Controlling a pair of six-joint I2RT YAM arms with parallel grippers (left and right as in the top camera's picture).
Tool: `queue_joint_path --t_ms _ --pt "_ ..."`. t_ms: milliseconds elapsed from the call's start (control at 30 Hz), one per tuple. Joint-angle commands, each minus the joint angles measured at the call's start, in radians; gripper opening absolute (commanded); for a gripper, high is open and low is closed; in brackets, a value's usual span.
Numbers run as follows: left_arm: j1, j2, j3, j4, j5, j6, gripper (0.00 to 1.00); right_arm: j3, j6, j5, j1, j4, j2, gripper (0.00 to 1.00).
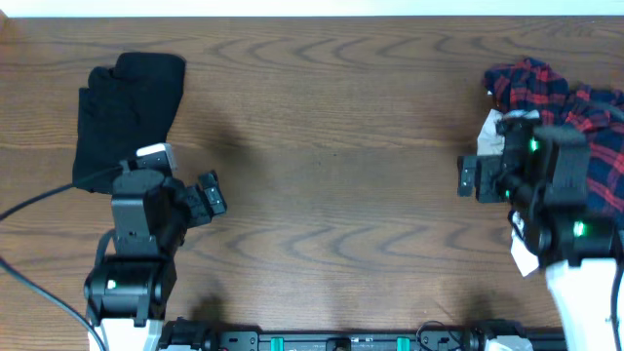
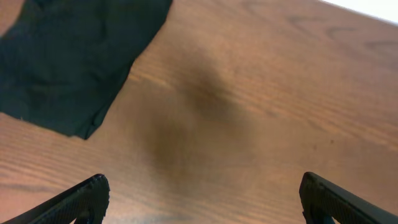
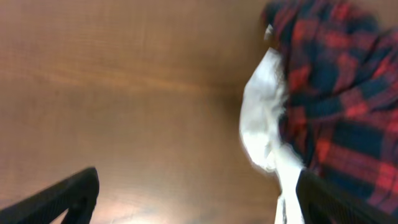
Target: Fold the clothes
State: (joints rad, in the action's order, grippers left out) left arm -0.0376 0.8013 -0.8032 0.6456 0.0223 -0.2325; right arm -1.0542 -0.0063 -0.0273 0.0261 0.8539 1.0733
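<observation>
The left pincer (image 1: 211, 194) hovers over the table (image 1: 331, 146), jaws spread wide and empty; the right pincer (image 1: 471, 177) hangs likewise. Past the left one a black garment (image 1: 127, 107) lies flat. The crumpled plaid shirt (image 1: 546, 88) (white cloth (image 3: 261, 124) at its edge) sits far right, beside the right pincer.

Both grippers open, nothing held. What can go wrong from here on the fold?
1. The plaid shirt is bunched against a white cloth; the right gripper may pinch both together.
2. The right arm hides part of the shirt from overhead, so sleeves and hem are hard to locate.
3. The left gripper hangs close to the black garment; reaching across may drag it.
</observation>
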Motion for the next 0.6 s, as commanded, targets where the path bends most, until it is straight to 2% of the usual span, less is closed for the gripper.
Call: queue_joint_path --t_ms 0,67,167,300,400,567 --pt "-0.004 0.018 -0.032 0.017 -0.004 -0.002 0.98 -0.153 0.013 -0.072 -0.008 0.102 0.103 0.99" --pt "-0.004 0.018 -0.032 0.017 -0.004 -0.002 0.98 -0.218 0.013 -0.079 -0.008 0.160 0.143 0.99" --pt "-0.004 0.016 -0.032 0.016 -0.004 -0.002 0.98 -0.247 0.021 -0.049 -0.008 0.151 0.154 0.99" --pt "-0.004 0.016 -0.032 0.016 -0.004 -0.002 0.98 -0.255 0.145 0.099 -0.022 0.106 0.162 0.99" --pt "-0.004 0.016 -0.032 0.016 -0.004 -0.002 0.98 -0.274 0.183 0.179 -0.079 0.081 0.204 0.99" --pt "-0.004 0.016 -0.032 0.016 -0.004 -0.002 0.98 -0.388 0.219 0.169 -0.210 0.098 0.353 0.99"
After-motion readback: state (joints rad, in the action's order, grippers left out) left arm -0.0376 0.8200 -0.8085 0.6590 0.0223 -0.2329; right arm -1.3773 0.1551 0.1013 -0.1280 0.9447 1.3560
